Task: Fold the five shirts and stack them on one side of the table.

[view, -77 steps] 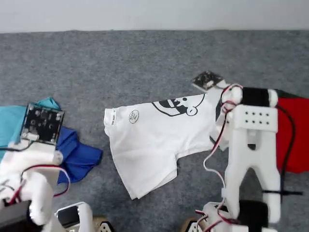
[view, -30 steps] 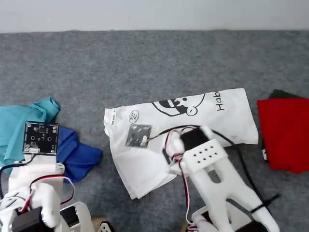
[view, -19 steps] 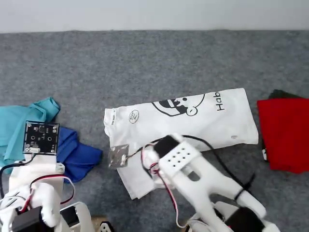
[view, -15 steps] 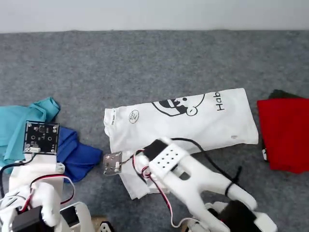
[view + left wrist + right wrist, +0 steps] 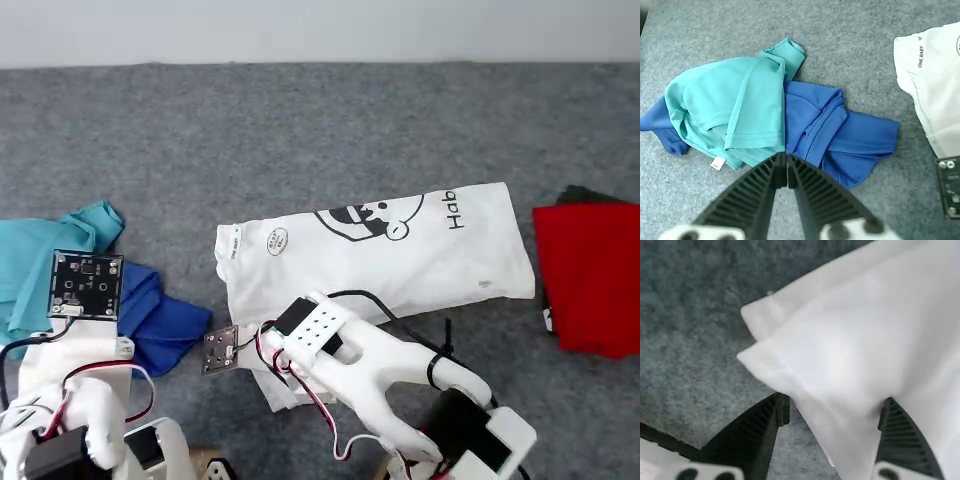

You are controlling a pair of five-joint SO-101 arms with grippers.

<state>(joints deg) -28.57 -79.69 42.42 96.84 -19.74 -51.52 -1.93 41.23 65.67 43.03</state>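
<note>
A white shirt (image 5: 400,255) with a black print lies flat in the middle of the table. My right arm (image 5: 330,345) stretches across its near left corner. In the right wrist view my right gripper (image 5: 835,407) is open, one finger on each side of a folded corner of the white shirt (image 5: 850,340), just above the grey table. My left gripper (image 5: 786,162) is shut and empty, hovering over a crumpled teal shirt (image 5: 725,110) that overlaps a blue shirt (image 5: 850,135). The left arm (image 5: 85,330) is at the near left.
A folded red shirt (image 5: 590,290) lies at the right edge on a dark garment (image 5: 575,193). The teal shirt (image 5: 30,260) and blue shirt (image 5: 165,320) are heaped at the left edge. Bare grey table (image 5: 320,140) stretches along the far side.
My right arm has swung from the white shirt's right end, across it, to its near left corner. The shirt lies as before. The left arm has hardly moved over the last second.
</note>
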